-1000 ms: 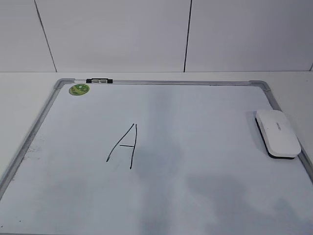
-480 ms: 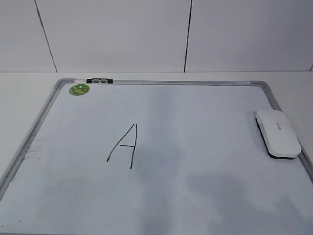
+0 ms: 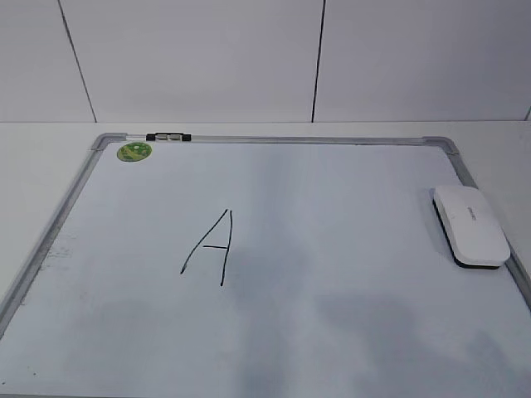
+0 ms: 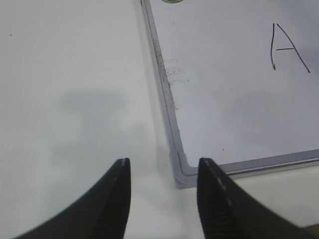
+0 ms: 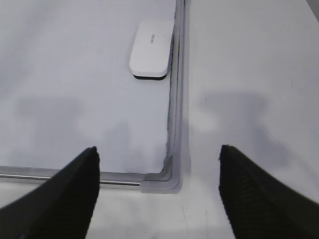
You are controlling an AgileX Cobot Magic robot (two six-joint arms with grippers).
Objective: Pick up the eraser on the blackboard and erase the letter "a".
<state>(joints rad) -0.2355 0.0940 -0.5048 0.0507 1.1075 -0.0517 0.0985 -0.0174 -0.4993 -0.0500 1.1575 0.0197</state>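
The setting appeared to be a robot test bench: a bare white tabletop (image 3: pixel 33 157) backed by plain white wall panels (image 3: pixel 191 58) with dark seams, carrying only a framed blackboard (image 3: pixel 348 191).

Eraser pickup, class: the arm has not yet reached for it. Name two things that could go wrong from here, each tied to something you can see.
1. The eraser lies hard against the blackboard's right frame, so a finger of the open right pincer may catch the frame.
2. The letter sits left of centre, far from the eraser, so a long carry risks a slip or a smear.
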